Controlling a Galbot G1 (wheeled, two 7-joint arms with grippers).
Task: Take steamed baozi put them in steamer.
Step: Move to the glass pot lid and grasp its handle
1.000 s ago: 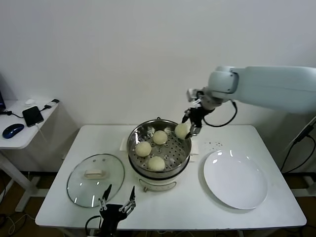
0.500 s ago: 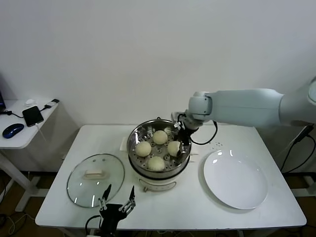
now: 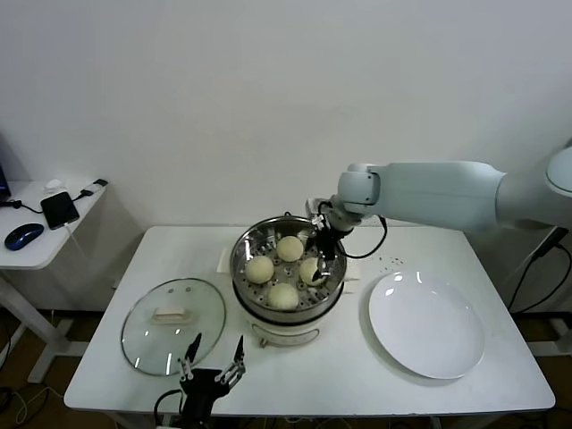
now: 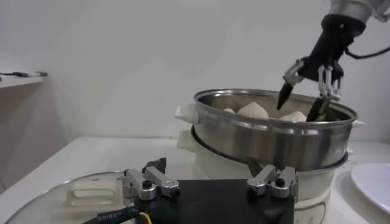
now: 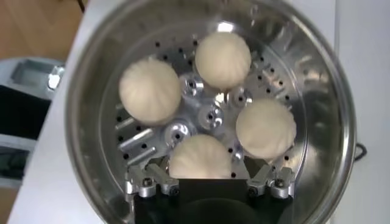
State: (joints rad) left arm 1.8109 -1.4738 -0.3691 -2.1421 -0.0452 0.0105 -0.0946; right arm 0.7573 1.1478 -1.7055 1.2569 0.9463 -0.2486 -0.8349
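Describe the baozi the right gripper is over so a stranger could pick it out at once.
Find the steel steamer at the middle of the white table. Four baozi sit on its perforated tray. The one meant lies on the side toward the white plate, directly under the open right gripper; no other bun has fingers beside it.

Head view high, wrist views close, all sharing steamer (image 3: pixel 288 268)

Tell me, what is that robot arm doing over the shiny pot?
It is putting buns in to steam. The right gripper hangs open over the steamer, just above a baozi. All four baozi sit on the holey tray, and the white plate is bare. The left gripper waits, open, near the glass lid.
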